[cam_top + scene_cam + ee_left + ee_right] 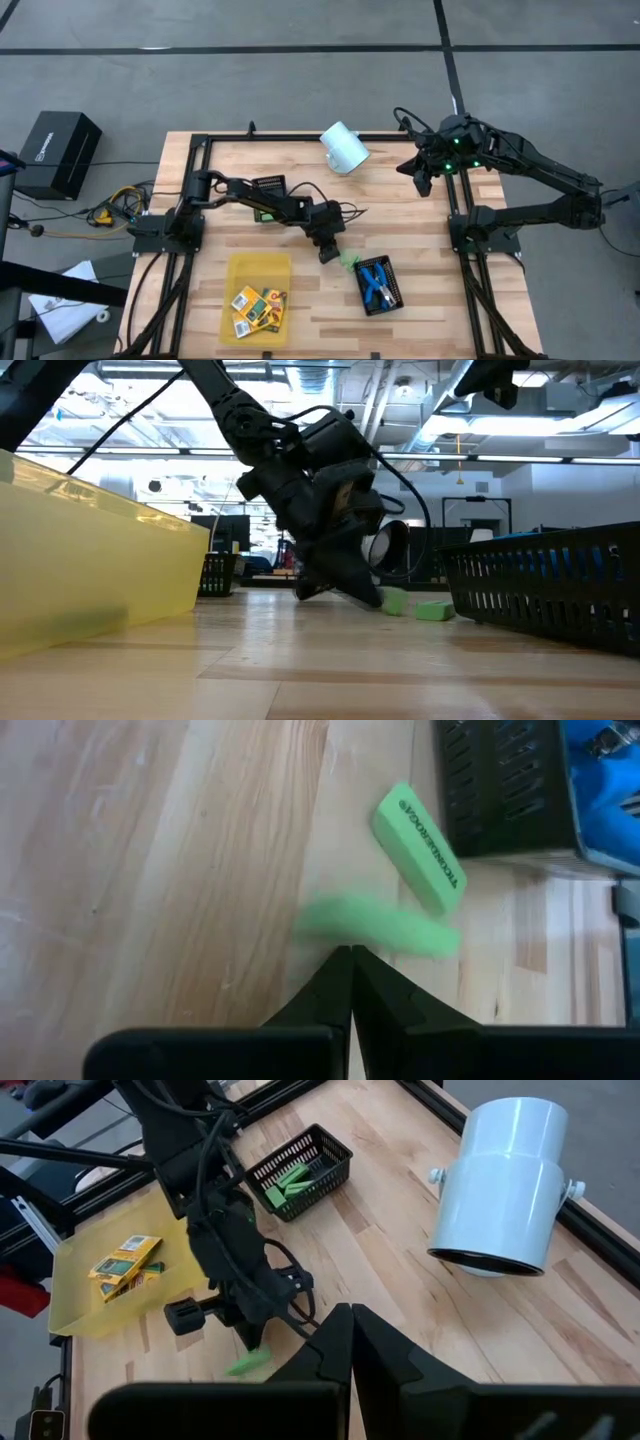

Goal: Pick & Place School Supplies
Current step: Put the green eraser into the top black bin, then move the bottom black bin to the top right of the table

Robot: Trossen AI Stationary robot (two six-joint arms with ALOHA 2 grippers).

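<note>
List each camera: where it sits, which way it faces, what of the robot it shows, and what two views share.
High: overhead, looking straight down; both arms, yellow tray, white cup.
Low: at tabletop height, looking level; left pincer shut, down by the green erasers.
Left wrist: looking down past its own shut fingers at the erasers and wood.
Right wrist: raised, looking past its shut right pincer toward the left arm.
Shared: high and right wrist both show the cup.

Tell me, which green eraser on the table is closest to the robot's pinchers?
The blurry green eraser just ahead of the shut left gripper. The other eraser, with printed lettering, lies farther off beside the black mesh tray.
</note>
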